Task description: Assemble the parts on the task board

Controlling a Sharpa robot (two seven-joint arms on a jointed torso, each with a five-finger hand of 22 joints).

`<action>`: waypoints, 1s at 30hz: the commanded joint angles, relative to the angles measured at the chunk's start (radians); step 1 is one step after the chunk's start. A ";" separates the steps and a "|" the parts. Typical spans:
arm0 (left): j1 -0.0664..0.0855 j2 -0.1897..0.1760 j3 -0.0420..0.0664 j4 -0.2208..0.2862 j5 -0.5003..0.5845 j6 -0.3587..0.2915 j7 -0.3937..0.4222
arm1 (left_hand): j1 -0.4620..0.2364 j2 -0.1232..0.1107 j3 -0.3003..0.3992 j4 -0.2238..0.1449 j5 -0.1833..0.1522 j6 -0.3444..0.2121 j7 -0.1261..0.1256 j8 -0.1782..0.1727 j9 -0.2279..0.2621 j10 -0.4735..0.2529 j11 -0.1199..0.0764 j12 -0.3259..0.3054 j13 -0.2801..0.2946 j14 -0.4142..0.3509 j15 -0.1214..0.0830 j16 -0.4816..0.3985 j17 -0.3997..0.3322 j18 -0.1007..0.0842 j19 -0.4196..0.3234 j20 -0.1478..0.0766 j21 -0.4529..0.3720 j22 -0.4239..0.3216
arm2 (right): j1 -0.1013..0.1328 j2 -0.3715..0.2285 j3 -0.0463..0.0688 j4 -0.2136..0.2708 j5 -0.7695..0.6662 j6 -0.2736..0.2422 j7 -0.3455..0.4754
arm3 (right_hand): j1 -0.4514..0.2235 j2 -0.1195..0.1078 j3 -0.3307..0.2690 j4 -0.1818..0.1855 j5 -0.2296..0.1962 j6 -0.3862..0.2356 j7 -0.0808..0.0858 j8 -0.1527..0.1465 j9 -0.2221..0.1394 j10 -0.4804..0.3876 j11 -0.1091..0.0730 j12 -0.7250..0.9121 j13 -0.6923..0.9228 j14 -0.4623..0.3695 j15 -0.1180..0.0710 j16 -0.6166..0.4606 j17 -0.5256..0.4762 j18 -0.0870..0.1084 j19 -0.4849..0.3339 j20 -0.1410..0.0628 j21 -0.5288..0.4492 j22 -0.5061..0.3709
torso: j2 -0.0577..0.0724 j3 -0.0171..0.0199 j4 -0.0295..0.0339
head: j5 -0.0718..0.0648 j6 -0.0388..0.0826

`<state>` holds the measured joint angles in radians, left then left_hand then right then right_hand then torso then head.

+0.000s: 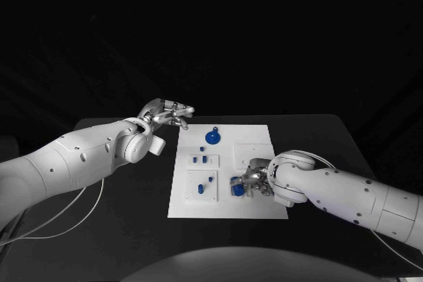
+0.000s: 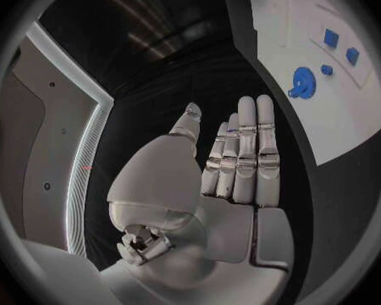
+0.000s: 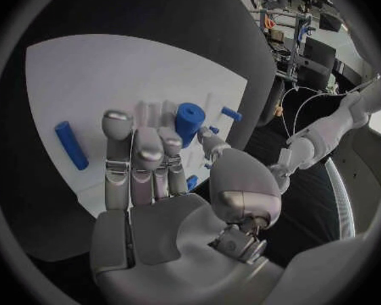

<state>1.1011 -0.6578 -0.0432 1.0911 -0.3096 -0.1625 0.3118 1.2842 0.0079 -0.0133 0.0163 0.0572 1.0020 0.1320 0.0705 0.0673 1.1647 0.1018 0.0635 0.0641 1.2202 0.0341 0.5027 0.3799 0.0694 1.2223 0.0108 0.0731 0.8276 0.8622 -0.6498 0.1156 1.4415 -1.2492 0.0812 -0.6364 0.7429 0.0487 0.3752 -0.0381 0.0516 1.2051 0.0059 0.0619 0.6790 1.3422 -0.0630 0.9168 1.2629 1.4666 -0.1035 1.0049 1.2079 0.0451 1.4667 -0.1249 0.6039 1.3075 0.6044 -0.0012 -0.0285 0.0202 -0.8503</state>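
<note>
- While the right hand (image 1: 253, 179) sits low over the lower right part of the task board (image 1: 251, 138), its fingers (image 3: 133, 157) are bunched together around a blue cylindrical part (image 3: 189, 120); whether they truly grip it or merely touch it I cannot tell.
- On the right wrist view, a blue rod-shaped part (image 3: 70, 144) lies flat on the white board (image 3: 114, 74), apart from the fingers, and a small blue peg (image 3: 231, 114) lies beyond the cylinder.
- At the upper left of the head view, the left hand (image 1: 167, 115) hangs off the board's upper left corner, over the black table (image 1: 132, 196), holding nothing.
- From its own wrist camera that left hand (image 2: 233, 156) shows its fingers straight and side by side, thumb set apart, palm bare.
- Near the top middle of the board in the head view lies a round blue part with a small handle (image 1: 213, 136); the left wrist view shows the same round disc (image 2: 303, 83) with small blue blocks (image 2: 331, 38) past it.
- Lower on the board's left half, a white tray (image 1: 202, 186) holds a few small blue pieces (image 1: 201, 188).
</note>
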 commanded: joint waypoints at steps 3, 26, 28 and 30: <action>0.000 -0.001 0.000 0.001 -0.001 0.014 0.005 | 0.001 0.012 -0.001 -0.004 -0.005 0.001 0.001 0.005 0.001 -0.008 -0.002 0.002 0.001 -0.002 0.002 0.007 -0.001 0.004 -0.001 0.005 0.000 -0.001 | -0.002 0.001 -0.001 0.006 -0.009 0.011 0.018 | -0.006 -0.001 -0.041 -0.001 -0.003 0.004 0.002 0.003 0.001 0.007 0.004 -0.005 0.000 0.004 -0.007 0.000 0.002 -0.008 0.054 -0.009 0.005 0.064 | 0.001 0.0001 0.0003 | 0.001 0.000; 0.000 -0.009 0.000 0.003 -0.001 0.011 0.004 | 0.001 0.012 -0.002 -0.003 -0.005 0.002 0.000 0.006 0.001 -0.009 -0.002 0.002 0.001 -0.002 0.002 0.006 -0.001 0.004 -0.001 0.005 0.000 -0.001 | -0.003 -0.063 0.002 0.079 0.001 0.021 0.061 | 0.024 -0.016 -0.227 0.046 -0.001 0.020 -0.002 0.004 0.042 0.012 0.003 0.007 0.022 0.006 -0.008 -0.009 0.004 -0.010 0.054 -0.011 0.004 0.063 | -0.001 0.0006 -0.0014 | 0.003 -0.003; 0.000 -0.009 0.000 0.003 -0.001 0.011 0.003 | 0.001 0.012 -0.002 -0.003 -0.005 0.002 0.000 0.006 0.001 -0.009 -0.002 0.002 0.001 -0.002 0.002 0.006 -0.001 0.004 -0.001 0.005 0.000 -0.001 | -0.003 -0.070 0.004 0.086 0.004 0.026 0.067 | 0.039 -0.010 -0.311 0.068 -0.004 0.018 -0.002 0.004 0.054 0.013 0.003 0.006 0.024 0.006 -0.008 -0.010 0.003 -0.010 0.054 -0.011 0.004 0.063 | 0.000 0.0005 -0.0011 | 0.003 -0.003; 0.000 -0.010 0.000 0.003 -0.001 0.011 0.003 | 0.001 0.012 -0.002 -0.003 -0.005 0.002 0.000 0.006 0.001 -0.009 -0.002 0.002 0.001 -0.002 0.002 0.006 -0.001 0.004 -0.001 0.005 0.000 -0.001 | -0.003 -0.075 0.005 0.090 0.005 0.031 0.070 | 0.045 -0.005 -0.358 0.078 -0.003 0.018 -0.001 0.003 0.058 0.012 0.003 0.005 0.024 0.006 -0.007 -0.010 0.003 -0.009 0.054 -0.010 0.003 0.063 | 0.000 0.0007 -0.0008 | 0.003 -0.002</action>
<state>1.1011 -0.6682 -0.0436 1.0918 -0.3097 -0.1620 0.3096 1.2842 0.0079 -0.0133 0.0163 0.0572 1.0020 0.1320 0.0705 0.0673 1.1648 0.1017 0.0635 0.0642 1.2202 0.0341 0.5027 0.3800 0.0695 1.2223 0.0108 0.0731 0.8278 0.8602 -0.7227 0.1207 1.5277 -1.2484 0.0867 -0.5942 0.7936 0.0562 0.0012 0.0400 0.0544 1.2157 0.0039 0.0635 0.7383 1.3494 -0.0627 0.9201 1.2865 1.4665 -0.1034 0.9982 1.2106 0.0451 1.4667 -0.1321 0.6038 1.3074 0.6045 -0.0003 -0.0295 0.0236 -0.8531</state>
